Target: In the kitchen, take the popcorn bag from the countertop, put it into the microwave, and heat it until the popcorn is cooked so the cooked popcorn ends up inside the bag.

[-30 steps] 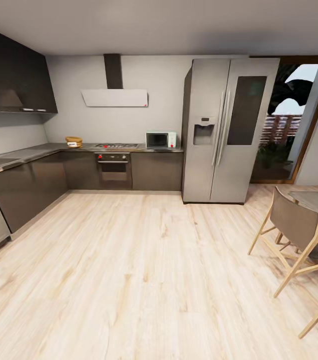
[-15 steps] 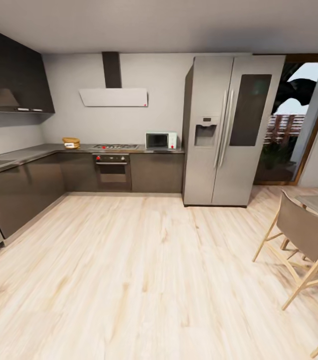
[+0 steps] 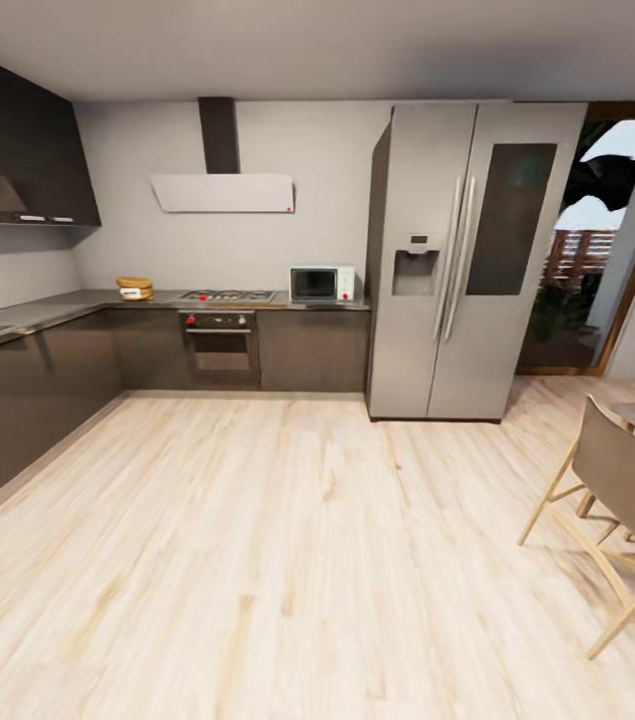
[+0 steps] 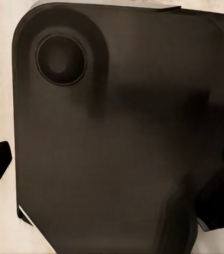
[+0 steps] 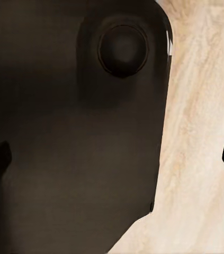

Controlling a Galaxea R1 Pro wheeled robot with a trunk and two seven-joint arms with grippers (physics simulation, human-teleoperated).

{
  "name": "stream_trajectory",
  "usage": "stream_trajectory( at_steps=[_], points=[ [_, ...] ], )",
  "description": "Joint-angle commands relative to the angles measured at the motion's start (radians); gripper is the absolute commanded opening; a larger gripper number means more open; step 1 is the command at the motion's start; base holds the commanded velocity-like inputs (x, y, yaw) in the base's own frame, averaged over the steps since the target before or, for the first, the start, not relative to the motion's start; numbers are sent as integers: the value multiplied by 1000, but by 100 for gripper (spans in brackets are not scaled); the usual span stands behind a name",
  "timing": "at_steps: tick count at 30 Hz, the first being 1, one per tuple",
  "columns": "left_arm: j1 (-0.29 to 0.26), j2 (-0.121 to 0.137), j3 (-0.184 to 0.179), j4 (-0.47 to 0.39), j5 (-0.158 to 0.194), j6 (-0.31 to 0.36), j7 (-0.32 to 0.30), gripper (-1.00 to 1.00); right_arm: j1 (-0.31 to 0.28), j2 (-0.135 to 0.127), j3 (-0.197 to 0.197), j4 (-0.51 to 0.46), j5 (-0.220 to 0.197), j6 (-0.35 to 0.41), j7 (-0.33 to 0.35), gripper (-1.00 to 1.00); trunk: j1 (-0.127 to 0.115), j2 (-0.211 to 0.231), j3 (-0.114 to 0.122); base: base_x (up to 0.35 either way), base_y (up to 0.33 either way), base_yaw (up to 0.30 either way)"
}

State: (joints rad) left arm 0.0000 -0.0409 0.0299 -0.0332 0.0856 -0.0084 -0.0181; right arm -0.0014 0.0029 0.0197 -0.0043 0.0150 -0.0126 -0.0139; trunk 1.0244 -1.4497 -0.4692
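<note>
Nothing done yet — bag (image 3: pixel 136 288) on desk (image 3: pixel 77 300) left of microwave (image 3: pixel 321 283), door shut; both well off. Fetching, loading, heating all remain. Claw states: both open.

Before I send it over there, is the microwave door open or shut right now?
Shut. The microwave on the countertop shows its dark glass door flat against its front, nothing swung out.
</note>
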Motion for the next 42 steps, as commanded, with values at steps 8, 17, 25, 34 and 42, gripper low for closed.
stream_trajectory(
  at_steps=[8, 17, 25, 34, 42],
  points=[
    [0, 0, 2, -1, 9, 0, -2, 100, 0, 1, 2, 0, 0, -2, -1, 100, 1, 0, -1, 323, 0, 0],
    [0, 1, 2, -1, 8, -1, -3, 100, 0, 2, 3, 0, 2, -5, 0, 100, 1, 0, -1, 323, 35, 0],
    [0, 0, 2, -1, 8, -1, -3, 100, 0, 3, 2, 0, 1, -36, -1, 100, 1, 0, -1, 323, 87, 0],
    [0, -1, 2, -1, 8, -1, -3, 100, 0, 2, 2, 0, 0, -58, -1, 100, 1, 0, -1, 323, 88, 0],
    [0, 1, 2, -1, 9, 1, -3, 100, 0, 2, 0, 0, -5, -67, -1, 100, 1, 0, -1, 323, 64, 0]
  ],
)
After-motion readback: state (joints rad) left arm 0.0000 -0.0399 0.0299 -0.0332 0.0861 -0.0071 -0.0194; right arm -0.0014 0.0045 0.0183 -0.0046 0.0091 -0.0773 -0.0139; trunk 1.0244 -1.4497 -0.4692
